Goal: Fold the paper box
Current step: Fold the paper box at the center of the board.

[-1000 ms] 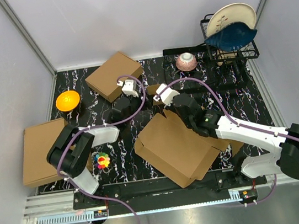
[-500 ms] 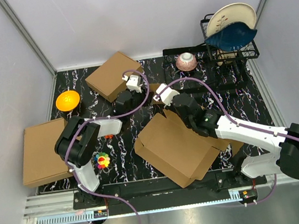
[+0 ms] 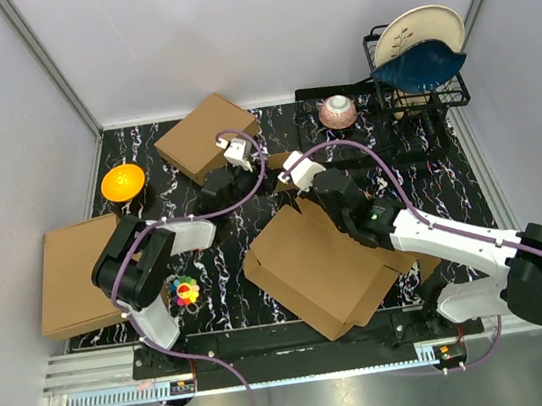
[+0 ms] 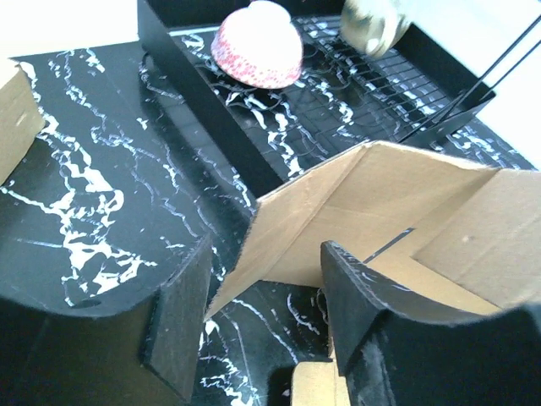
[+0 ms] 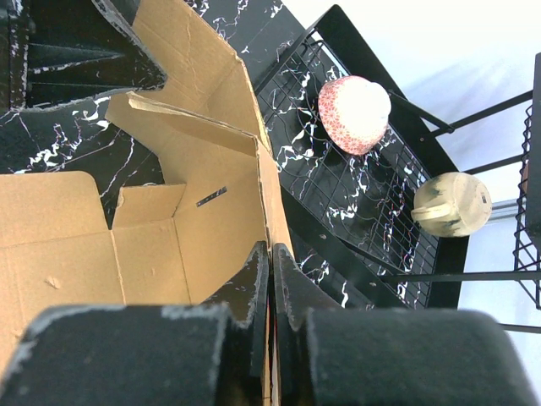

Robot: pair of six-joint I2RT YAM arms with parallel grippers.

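Cardboard lies nearest us: the paper box [image 3: 325,266], spread mid-counter [image 3: 223,290]. At its far edge our right claw [image 5: 271,258] is clamped on a raised wall, likely to hold it upright. Our left claw [image 4: 266,254], jaws apart, straddles the neighbouring flap, seemingly ready to fold it.

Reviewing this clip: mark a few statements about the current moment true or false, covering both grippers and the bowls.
1. The right gripper is clamped on a raised wall of the paper box. True.
2. The left gripper is closed tight. False: its jaws stand apart, with a corner of the paper box between them.
3. The pink-and-white bowl lies upside down on the black tray. True.
4. The orange bowl sits inside the paper box. False: it stands on the table at the far left, apart from the box.
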